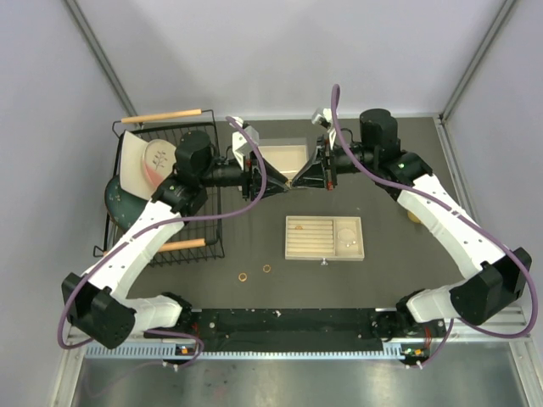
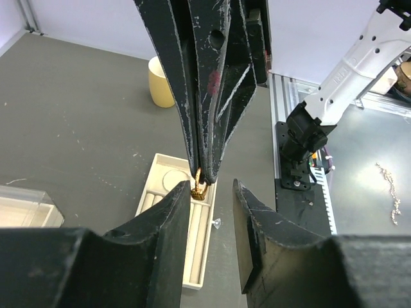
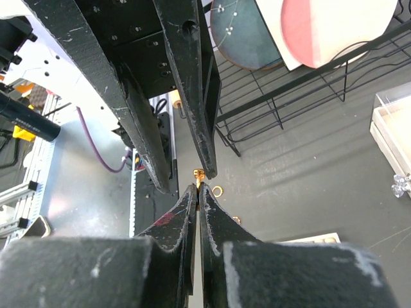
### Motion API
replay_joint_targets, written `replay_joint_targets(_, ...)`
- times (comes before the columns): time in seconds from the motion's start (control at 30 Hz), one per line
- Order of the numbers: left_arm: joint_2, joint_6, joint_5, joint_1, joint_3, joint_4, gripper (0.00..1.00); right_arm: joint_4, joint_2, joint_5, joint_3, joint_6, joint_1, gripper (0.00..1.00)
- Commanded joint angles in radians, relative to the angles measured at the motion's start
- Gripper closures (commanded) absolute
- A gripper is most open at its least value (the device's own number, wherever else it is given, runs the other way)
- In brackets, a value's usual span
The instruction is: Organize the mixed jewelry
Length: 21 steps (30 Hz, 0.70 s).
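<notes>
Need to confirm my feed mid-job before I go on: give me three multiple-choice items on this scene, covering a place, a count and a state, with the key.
1. The beige tray lies:
A) on the table, right of the wire rack
B) inside that rack
C) on top of the clear box

2. Gold rings lying loose on the table in front of the tray:
A) none
B) two
C) five

3. The right arm's jaws are:
A) wide open and empty
B) shut on the yellow cup
C) shut on a small gold ring

Key:
1 A, the top view shows the tray on the dark table, beside the rack.
2 B, two rings sit near the tray's left corner.
3 C, both wrist views show the ring pinched at the closed tips.
</notes>
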State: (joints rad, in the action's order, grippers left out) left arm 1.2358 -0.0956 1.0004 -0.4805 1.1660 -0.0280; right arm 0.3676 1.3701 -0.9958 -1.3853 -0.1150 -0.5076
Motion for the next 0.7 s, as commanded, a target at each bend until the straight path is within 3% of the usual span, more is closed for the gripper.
replay_joint_targets(0.0, 0.004, -0.006, 0.05, 0.005, 0.004, 0.046, 0.65, -0.019, -0.034, -0.02, -0.009, 0.017, 0.003, 1.0)
replay_joint_targets(0.67, 0.051, -0.09, 0.115, 0.005, 0.001, 0.126, 0.91, -0.022, -0.025, -0.009, -0.008, 0.02, 0.004, 1.0)
